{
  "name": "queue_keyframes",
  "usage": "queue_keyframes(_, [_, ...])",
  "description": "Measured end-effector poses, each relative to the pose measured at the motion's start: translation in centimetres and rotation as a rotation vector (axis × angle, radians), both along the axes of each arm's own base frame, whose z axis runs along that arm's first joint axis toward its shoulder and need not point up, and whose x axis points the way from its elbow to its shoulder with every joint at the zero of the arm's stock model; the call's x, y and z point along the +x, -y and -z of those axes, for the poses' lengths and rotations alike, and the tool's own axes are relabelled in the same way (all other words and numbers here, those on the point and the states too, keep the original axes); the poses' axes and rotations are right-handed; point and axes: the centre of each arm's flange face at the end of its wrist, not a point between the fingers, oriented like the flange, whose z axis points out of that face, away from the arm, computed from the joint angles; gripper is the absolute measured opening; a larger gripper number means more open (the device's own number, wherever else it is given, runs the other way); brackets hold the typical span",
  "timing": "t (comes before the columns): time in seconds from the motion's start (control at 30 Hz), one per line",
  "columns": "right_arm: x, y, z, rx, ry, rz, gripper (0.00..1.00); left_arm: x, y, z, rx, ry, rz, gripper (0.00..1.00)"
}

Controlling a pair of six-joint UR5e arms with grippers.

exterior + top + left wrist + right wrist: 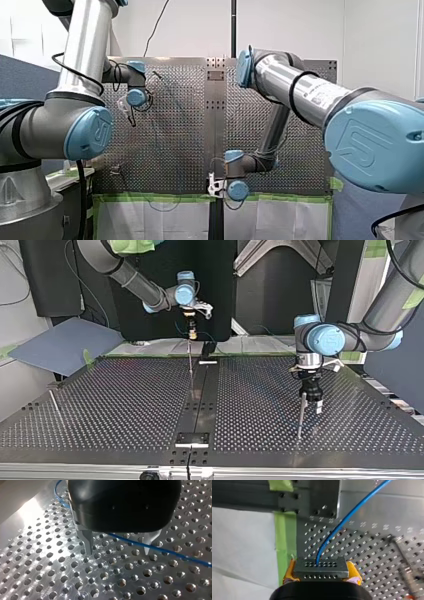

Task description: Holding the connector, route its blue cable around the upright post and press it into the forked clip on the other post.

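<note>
Your right gripper, yellow-padded, clamps the grey hole-dotted connector; its smooth blue cable arcs over the perforated metal table. Your left gripper, with tapered metal fingers, stands spread apart above the cable.

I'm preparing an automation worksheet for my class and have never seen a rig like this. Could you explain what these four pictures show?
Two robot arms work over a perforated metal table. One picture is taken from behind the arms, one faces them from across the table, and two come from cameras on the arms' wrists. The right gripper, seen close up in its wrist picture, has yellow pads shut on a grey connector. A blue cable leads from the connector over the table. The left gripper hangs over the table with its metal fingers open. The cable crosses the gap between them, ungripped.
</note>
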Motion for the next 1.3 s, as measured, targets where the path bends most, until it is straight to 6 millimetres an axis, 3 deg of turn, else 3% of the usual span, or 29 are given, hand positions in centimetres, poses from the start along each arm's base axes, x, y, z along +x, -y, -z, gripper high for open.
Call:
queue_keyframes(0.37, [-3.0,-0.4,5.9,0.042,-0.041,0.035,0.0,0.0,0.1,0.0,0.0,-0.001,0.002,1.0])
queue_keyframes(0.83, [-7.3,-3.7,13.1,0.128,-0.14,0.063,0.0,0.0,0.2,0.0,0.0,-0.001,0.002,1.0])
queue_keyframes(0.97, [-8.3,-3.8,12.8,0.122,-0.132,0.074,0.0,0.0,0.2,0.0,-0.001,-0.001,0.002,1.0])
queue_keyframes(1.3, [-8.8,-3.5,9.2,0.116,-0.133,0.079,0.0,-0.1,0.2,0.1,-0.001,-0.006,0.001,1.0])
